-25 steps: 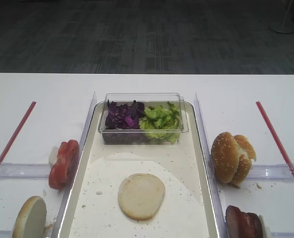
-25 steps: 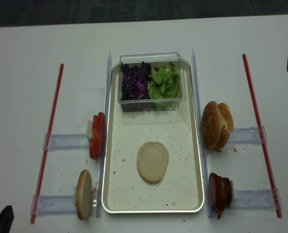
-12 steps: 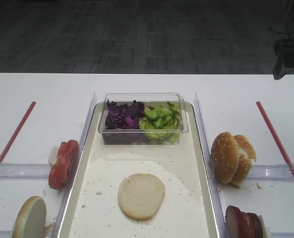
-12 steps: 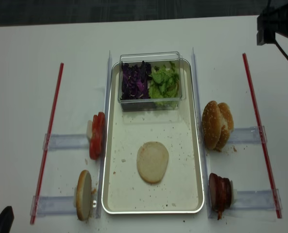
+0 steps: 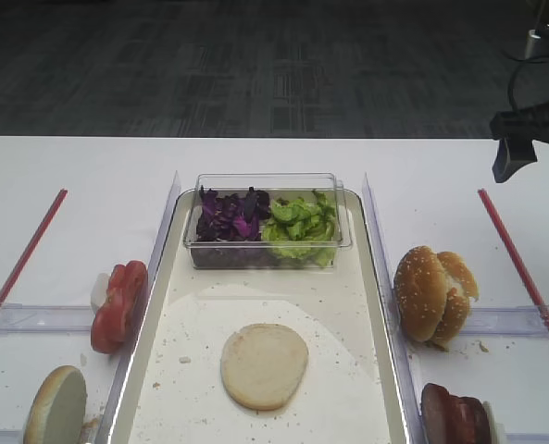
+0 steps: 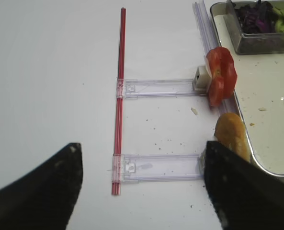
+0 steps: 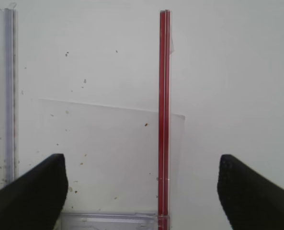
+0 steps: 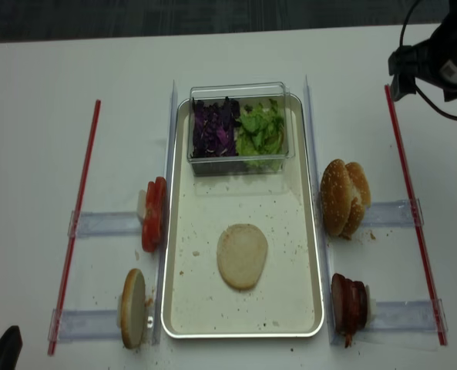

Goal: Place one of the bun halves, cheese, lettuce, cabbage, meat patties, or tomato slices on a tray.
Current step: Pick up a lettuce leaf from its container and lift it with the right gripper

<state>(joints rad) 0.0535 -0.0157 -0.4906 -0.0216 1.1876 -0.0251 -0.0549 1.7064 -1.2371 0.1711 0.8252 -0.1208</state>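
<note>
The right gripper [image 7: 142,184] hovers with jaws spread wide and empty beyond the far right corner of the tray [image 8: 314,254], well apart from the pale, round bun half [image 8: 242,256] lying cut face up on the tray's crumb-speckled floor. Sesame-crusted bun halves [image 8: 344,198] stand on edge just right of the tray's shiny rim. The left gripper [image 6: 142,184] also gapes open, though only its blurred dark fingers show.

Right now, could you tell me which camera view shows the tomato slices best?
The left wrist view: the tomato slices appear closest and unobstructed. The exterior high view shows them smaller, left of the tray; the right wrist view misses them.
</note>
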